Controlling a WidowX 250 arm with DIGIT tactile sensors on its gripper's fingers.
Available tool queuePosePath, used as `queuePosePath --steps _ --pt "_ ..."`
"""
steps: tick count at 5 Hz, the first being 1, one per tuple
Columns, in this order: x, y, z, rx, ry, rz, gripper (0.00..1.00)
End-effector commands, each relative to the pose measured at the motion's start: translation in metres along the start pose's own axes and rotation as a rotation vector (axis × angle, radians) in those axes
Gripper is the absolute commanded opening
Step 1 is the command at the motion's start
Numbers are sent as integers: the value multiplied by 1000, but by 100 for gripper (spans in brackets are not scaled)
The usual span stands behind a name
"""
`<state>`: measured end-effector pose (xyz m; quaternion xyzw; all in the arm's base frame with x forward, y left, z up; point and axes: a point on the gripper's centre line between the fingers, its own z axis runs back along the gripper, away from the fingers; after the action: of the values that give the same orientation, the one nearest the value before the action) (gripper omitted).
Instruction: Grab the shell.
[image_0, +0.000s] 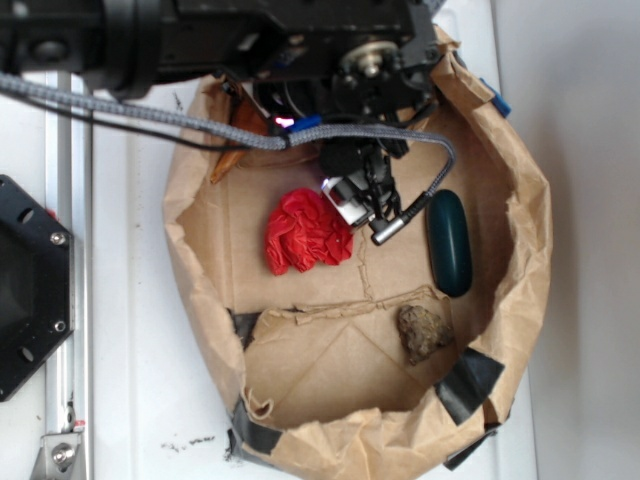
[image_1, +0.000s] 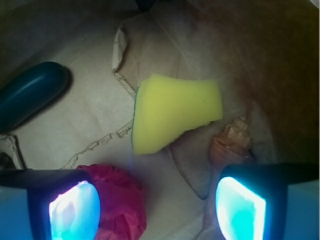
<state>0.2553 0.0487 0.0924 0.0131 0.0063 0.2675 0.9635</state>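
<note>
Open and empty, the end effector (image_1: 157, 205) hangs inside the torn brown paper bag (image_0: 520, 200), its two glowing fingertips (image_1: 75, 210) spread wide at the bottom of the wrist view with nothing between them.

The shell (image_1: 232, 142) lies just beyond the right fingertip in that view, its ridged orange-tan whorls peeking out above the pad; the lower part is hidden behind the finger. It sits off to the right of the midline between the fingers rather than between them. Only a stub of its length shows, so its long axis cannot be told with confidence. In the exterior view a sliver of orange-tan at the bag's far left wall (image_0: 228, 160) may be part of it, mostly hidden by the arm.

Just left of the shell, touching or nearly so, lies the yellow sponge wedge (image_1: 172, 112). The crumpled red paper (image_1: 122, 200) sits by the left fingertip, and the dark teal oblong case (image_1: 30, 95) lies well apart to the left.

My judgement: the grasp turns on shifting the end effector rightward in the wrist view until the shell is centred between the fingers, clear of the sponge.
</note>
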Motion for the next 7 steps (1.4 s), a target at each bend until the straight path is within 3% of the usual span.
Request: queuePosePath --steps 1,2,3,6,7 --pt "6 0 4 -4 -30 -8 100" --pt "8 8 0 27 -31 21 100" --pt "3 25 -9 120 22 136 100" --pt "3 25 -9 120 22 136 100" --pt "1 40 -15 139 45 215 100"
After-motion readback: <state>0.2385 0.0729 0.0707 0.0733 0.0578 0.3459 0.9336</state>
